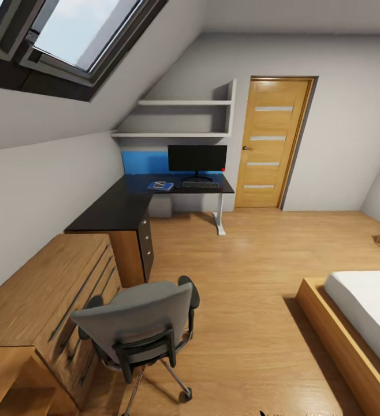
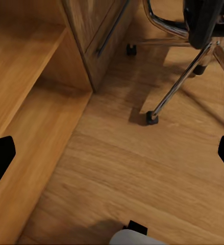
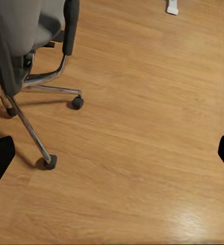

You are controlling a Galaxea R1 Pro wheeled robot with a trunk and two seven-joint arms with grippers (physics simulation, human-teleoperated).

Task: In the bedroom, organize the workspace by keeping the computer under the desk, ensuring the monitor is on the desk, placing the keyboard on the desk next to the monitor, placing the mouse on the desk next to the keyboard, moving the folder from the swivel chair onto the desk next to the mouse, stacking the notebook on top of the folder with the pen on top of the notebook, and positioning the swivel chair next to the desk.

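Bedroom floor (image 1: 253, 277) of light wood spans my head view, with the bed (image 1: 357, 323) at its right edge. The L-shaped black tabletop (image 1: 112, 211) stands in the far corner by the door (image 1: 271, 144). On it I see the monitor (image 1: 197, 158) upright, the keyboard (image 1: 200, 185) just in front of its base, and the blue folder (image 1: 160, 185) beside the keyboard with small items on top that I cannot identify. The swivel chair (image 1: 141, 326) stands near me, well apart from the tabletop, beside the low wooden cabinets (image 1: 45, 300). My left tool (image 2: 112, 153) and right tool (image 3: 112, 153) each hang over bare floor, fingertips wide apart, holding nothing.
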